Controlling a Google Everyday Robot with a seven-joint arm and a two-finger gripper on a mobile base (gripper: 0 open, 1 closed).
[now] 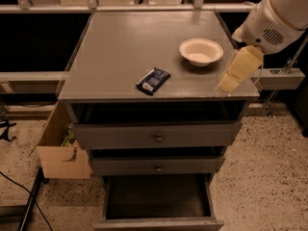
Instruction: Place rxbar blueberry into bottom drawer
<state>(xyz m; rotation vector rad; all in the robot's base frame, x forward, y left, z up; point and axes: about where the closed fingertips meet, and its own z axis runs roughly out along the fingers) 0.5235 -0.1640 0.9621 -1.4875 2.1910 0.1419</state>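
The rxbar blueberry (pixel 153 80), a small flat bar in a dark navy wrapper with a white patch, lies on the grey cabinet top (pixel 120 47) near its front edge. The bottom drawer (pixel 158 203) is pulled out, with a dark empty inside. My gripper (pixel 237 73) hangs from the white arm (pixel 278 18) over the cabinet top's right front corner, to the right of the bar and just right of the white bowl. It holds nothing that I can see.
A white bowl (pixel 200 51) sits on the cabinet top at the right. Two shallower knobbed drawers (pixel 157 136) are above the bottom one, both slightly out. A cardboard box (pixel 60 153) stands on the floor at the left. A black cable (pixel 19 186) lies at lower left.
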